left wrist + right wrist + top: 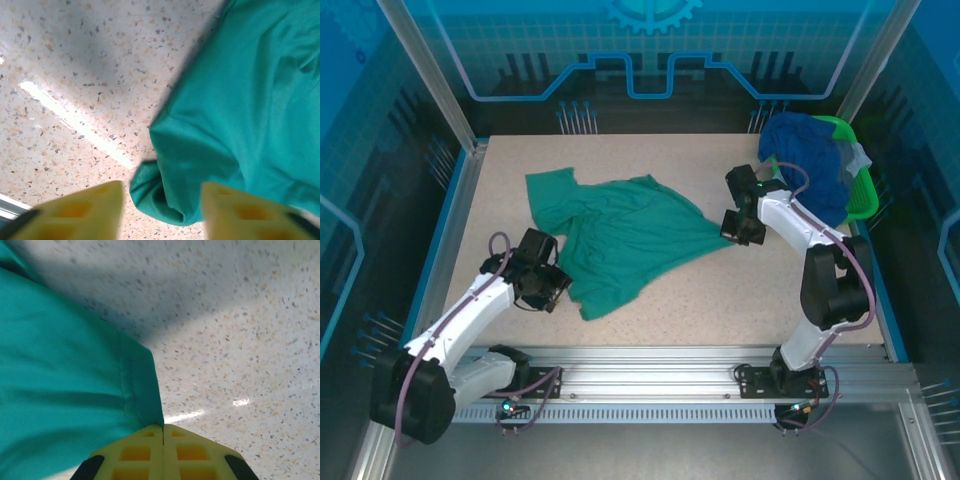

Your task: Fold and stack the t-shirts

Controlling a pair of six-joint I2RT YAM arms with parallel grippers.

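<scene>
Speckled beige terrazzo worktop (pixel 720 310), blue edge trim (pixel 445 230), translucent blue enclosure panels (pixel 520 40) with gear graphic (pixel 653 12), aluminium corner posts (pixel 425 70), slotted aluminium rail (pixel 650 380) at near edge, glare streak (pixel 75 120)

T-shirt (pixel 250 100) corner within parted gripper (pixel 161 202)

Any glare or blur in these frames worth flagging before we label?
Left wrist: bright glare streak across the table, the fingers of the left hand soft, out of focus. Right wrist: small specular spots on the table, shadow along the top, teal shirt sharp. Top external: even light, blue cast, no blur.
</scene>
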